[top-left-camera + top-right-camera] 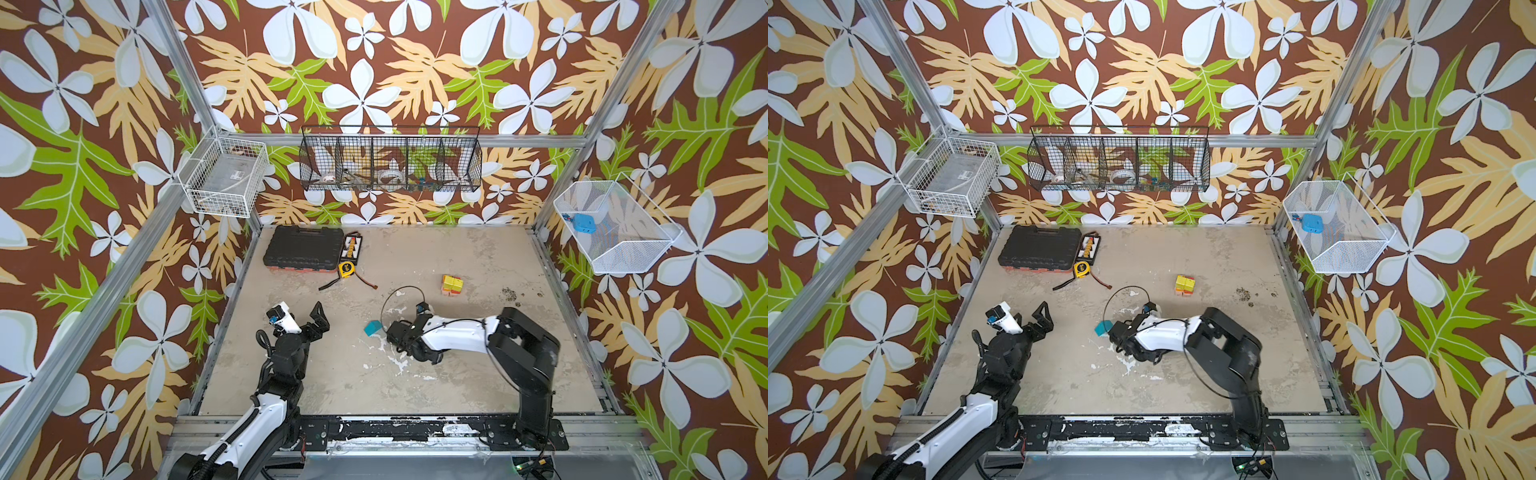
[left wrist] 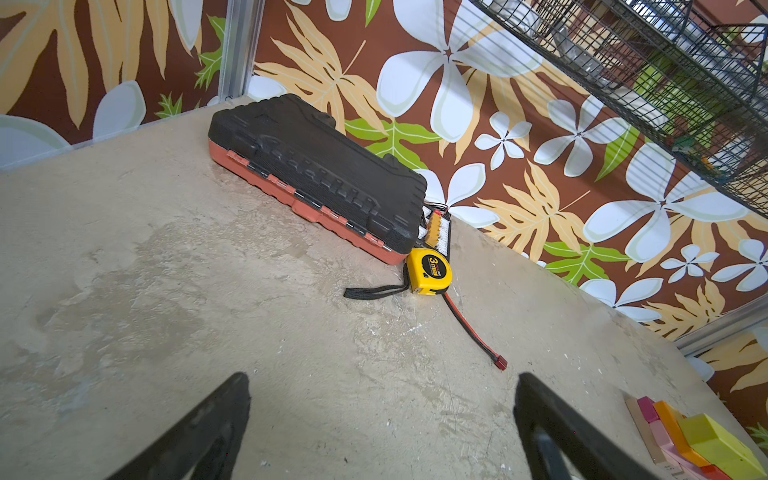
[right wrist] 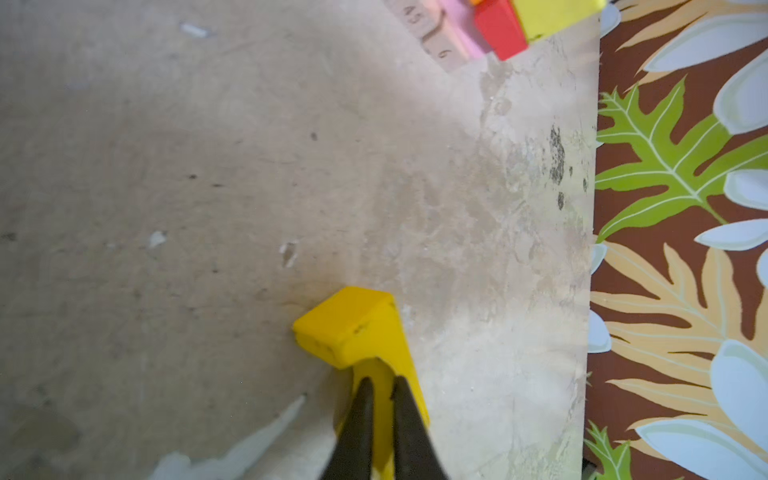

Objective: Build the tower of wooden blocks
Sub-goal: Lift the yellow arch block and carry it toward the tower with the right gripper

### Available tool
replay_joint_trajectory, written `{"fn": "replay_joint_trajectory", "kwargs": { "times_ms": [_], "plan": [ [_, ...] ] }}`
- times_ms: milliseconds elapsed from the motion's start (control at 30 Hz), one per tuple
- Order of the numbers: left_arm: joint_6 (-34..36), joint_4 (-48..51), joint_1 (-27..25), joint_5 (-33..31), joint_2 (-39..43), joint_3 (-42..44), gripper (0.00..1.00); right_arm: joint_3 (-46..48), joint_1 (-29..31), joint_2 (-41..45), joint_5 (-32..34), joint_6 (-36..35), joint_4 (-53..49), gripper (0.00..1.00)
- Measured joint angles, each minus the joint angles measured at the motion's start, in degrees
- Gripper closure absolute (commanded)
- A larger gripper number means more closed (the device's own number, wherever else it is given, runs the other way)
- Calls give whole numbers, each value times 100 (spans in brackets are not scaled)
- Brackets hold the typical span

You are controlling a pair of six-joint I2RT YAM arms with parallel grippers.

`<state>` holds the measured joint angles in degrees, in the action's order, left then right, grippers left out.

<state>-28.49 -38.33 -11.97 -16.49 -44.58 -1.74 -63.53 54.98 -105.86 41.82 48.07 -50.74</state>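
Carrying everything, the table [image 1: 457,374] is bearing a black tool case [image 1: 301,248] at its far left corner. The left gripper [image 2: 382,378] is hovering over bare table, fingers wide and empty. The right gripper [image 3: 382,380] is pointing left at mid-table, fingers narrow; whether they are gripping cannot be told. The tower [image 1: 452,285] is standing well apart, beyond the right arm. A teal block [image 1: 372,328] is lying at the right fingertips in both top views; the right wrist view is showing a yellow block [image 3: 349,324] there

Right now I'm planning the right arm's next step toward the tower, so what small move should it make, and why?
Probably open the right gripper wider. Its jaws stand almost together at the loose block, which looks wider than their gap. The block lies on the table, apart from the tower. The left gripper is open and away from both.
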Motion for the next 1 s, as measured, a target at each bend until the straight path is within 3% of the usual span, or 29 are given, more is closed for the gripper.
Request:
{"fn": "replay_joint_trajectory", "kwargs": {
  "times_ms": [200, 367, 467, 633, 833, 1000],
  "plan": [
    [0, 0, 0, 2, 7, 0, 0, 984, -673, 2037, -940, -673, 1117, 48],
    [0, 0, 0, 2, 33, 0, 0, 1777, -1860, 2914, -2358, -1443, 2055, 48],
    [0, 0, 0, 2, 33, 0, 0, 2149, -2579, 3010, -3248, -1849, 2420, 48],
    [0, 0, 0, 2, 44, 0, 0, 2218, -2876, 2859, -4358, -2304, 2839, 48],
    [0, 2, 0, 2, 50, 0, 0, 2177, -2914, 2656, -4907, -2520, 3088, 47],
    [0, 0, 0, 2, 37, 0, 0, 2138, -2927, 2430, -4909, -2579, 3143, 53]
  ]
}}
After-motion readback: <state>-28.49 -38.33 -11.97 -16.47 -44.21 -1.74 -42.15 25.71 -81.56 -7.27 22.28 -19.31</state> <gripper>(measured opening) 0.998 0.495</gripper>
